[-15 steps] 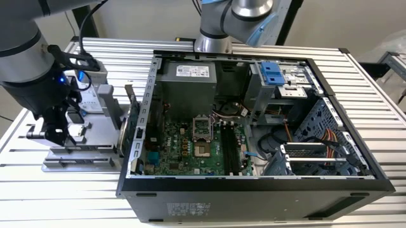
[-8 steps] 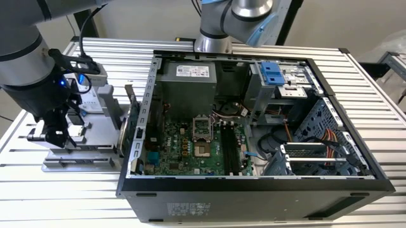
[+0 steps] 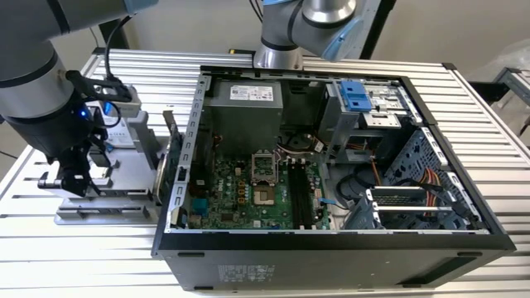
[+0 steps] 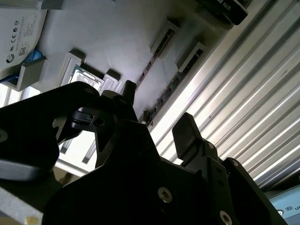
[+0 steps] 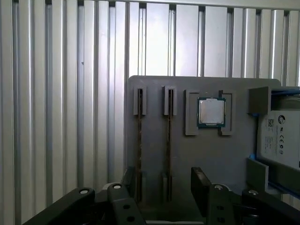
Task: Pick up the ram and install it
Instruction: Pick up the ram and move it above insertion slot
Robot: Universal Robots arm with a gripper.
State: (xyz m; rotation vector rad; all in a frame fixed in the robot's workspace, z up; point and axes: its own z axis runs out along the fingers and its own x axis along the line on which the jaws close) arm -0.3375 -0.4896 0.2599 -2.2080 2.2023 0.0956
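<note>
Two thin ram sticks stand on edge in slots of a grey parts tray (image 5: 225, 159). One ram stick (image 5: 169, 136) runs down between my fingers, and the other ram stick (image 5: 139, 140) lies close beside one fingertip (image 5: 128, 177). My gripper (image 5: 164, 182) hangs open above the tray and holds nothing. In the second wrist view the gripper (image 4: 157, 115) is over the same ram stick (image 4: 166, 96). In the exterior view the gripper (image 3: 66, 183) is over the tray (image 3: 108, 202), at the view's left of the open computer case (image 3: 331, 248).
A square silver processor chip (image 5: 211, 112) and a hard drive (image 5: 281, 136) share the tray. Inside the case, the motherboard's black memory slots (image 3: 300, 194) lie beside the processor socket (image 3: 263, 166). A second arm's base (image 3: 277, 56) stands behind the case. Everything rests on a ribbed metal table (image 5: 56, 93).
</note>
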